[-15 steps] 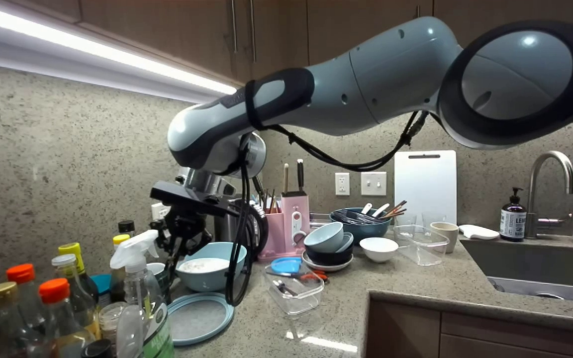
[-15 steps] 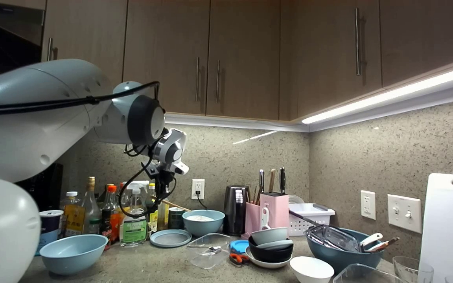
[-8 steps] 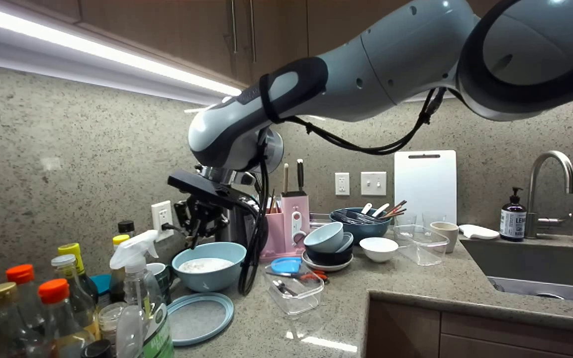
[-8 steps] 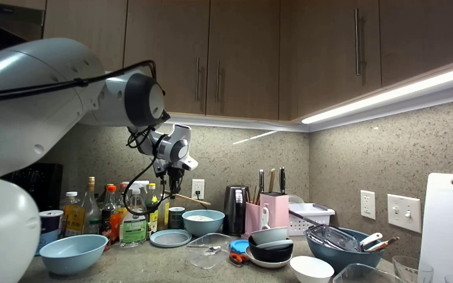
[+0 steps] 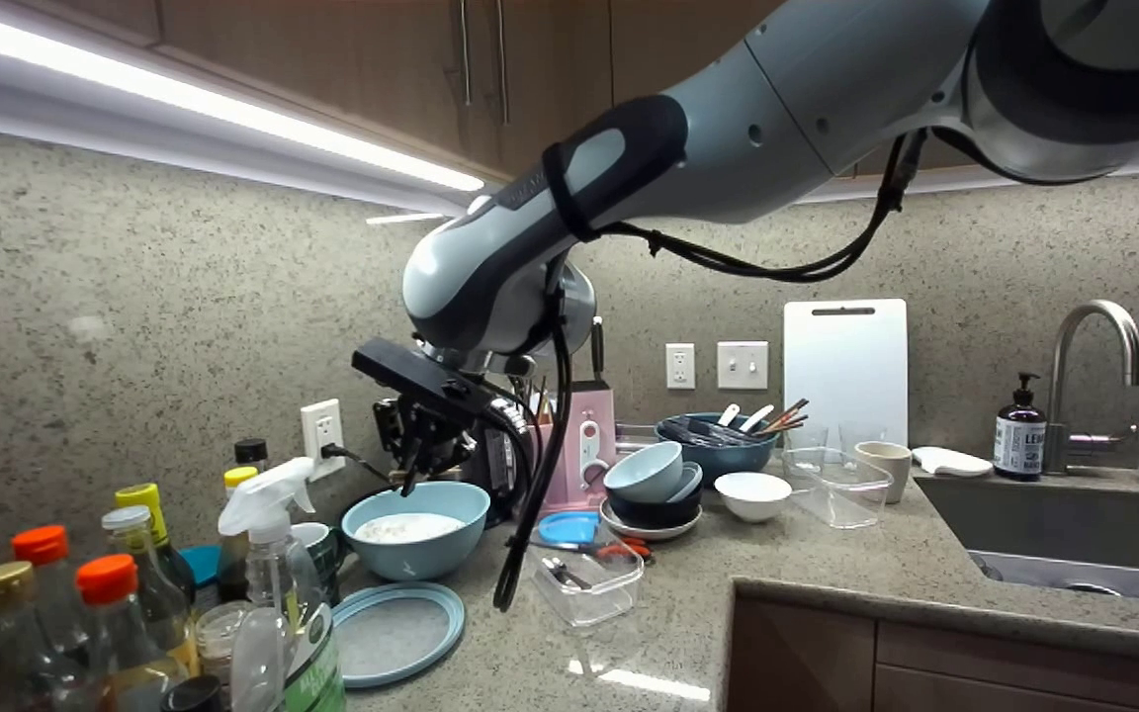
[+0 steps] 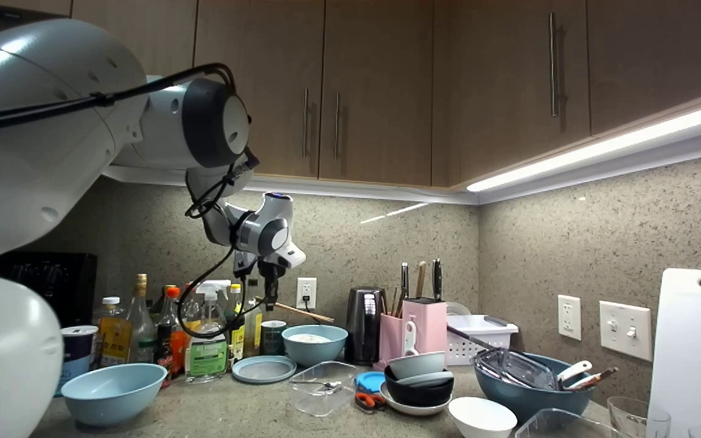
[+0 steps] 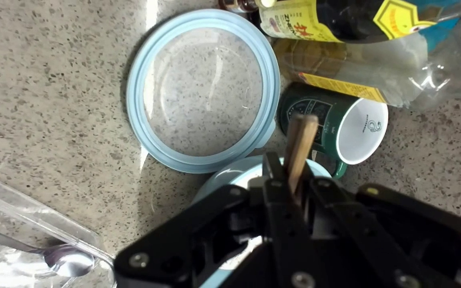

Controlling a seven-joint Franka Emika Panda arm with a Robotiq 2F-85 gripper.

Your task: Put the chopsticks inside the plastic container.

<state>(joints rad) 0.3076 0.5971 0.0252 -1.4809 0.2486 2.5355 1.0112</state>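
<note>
My gripper [image 7: 290, 165] is shut on the chopsticks [image 7: 300, 144], which are wooden and point up between the fingers in the wrist view. In an exterior view the chopsticks [image 6: 303, 312] stick out sideways from the gripper [image 6: 271, 299], slanting down over the light-blue bowl. In the other exterior picture the gripper [image 5: 409, 483] hangs above that bowl's near-wall rim, and the sticks cannot be made out. The plastic container [image 5: 601, 601] is a low clear tub with metal cutlery in it, apart from the gripper. It also shows in an exterior view [image 6: 311, 403] and at the wrist view's lower left [image 7: 34, 212].
The light-blue bowl [image 5: 421, 547] with white contents is under the gripper. A round lid [image 5: 396, 643], spray bottle [image 5: 278, 554] and several bottles stand nearby. A green mug [image 7: 328, 132] is beside the bowl. A kettle [image 6: 362, 328], scissors [image 6: 367, 401] and stacked bowls [image 6: 417, 392] surround the container.
The gripper has moved right in both exterior views, from beside the mug to above the bowl, and the arm has shifted with it. The chopsticks moved along and show more clearly.
</note>
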